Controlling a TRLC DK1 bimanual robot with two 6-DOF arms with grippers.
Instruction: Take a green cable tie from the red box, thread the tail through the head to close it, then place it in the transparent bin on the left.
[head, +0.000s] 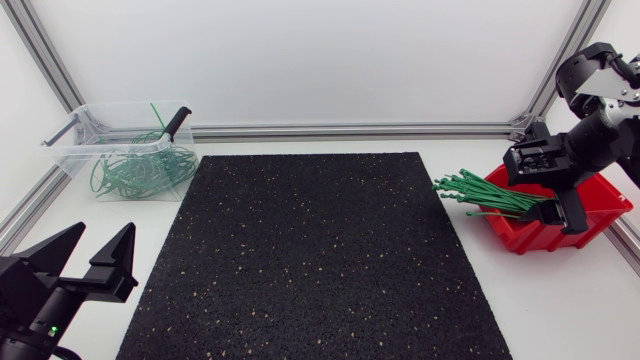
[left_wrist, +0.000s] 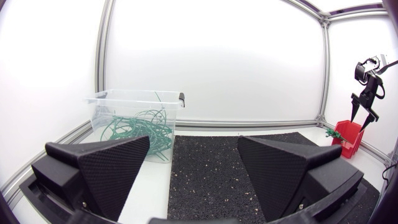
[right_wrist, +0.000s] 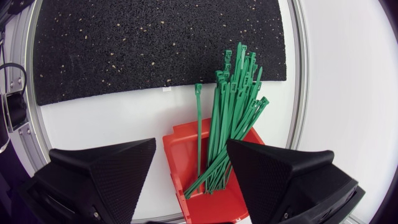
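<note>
The red box (head: 598, 212) stands at the table's right edge, with a bundle of straight green cable ties (head: 482, 192) fanning out of it over its left rim. My right gripper (head: 560, 212) hangs just above the box. In the right wrist view it is open (right_wrist: 191, 149), and the ties (right_wrist: 233, 106) run out of the box (right_wrist: 180, 149) between and ahead of its fingers. The transparent bin (head: 120, 140) at the far left holds several closed green ties (head: 140, 172). My left gripper (head: 105, 238) stands open and holds nothing at the near left, facing the bin (left_wrist: 134, 102).
A black speckled mat (head: 310, 260) covers the middle of the table. A black handle sits on the bin's rim. Aluminium frame rails run along the back and sides.
</note>
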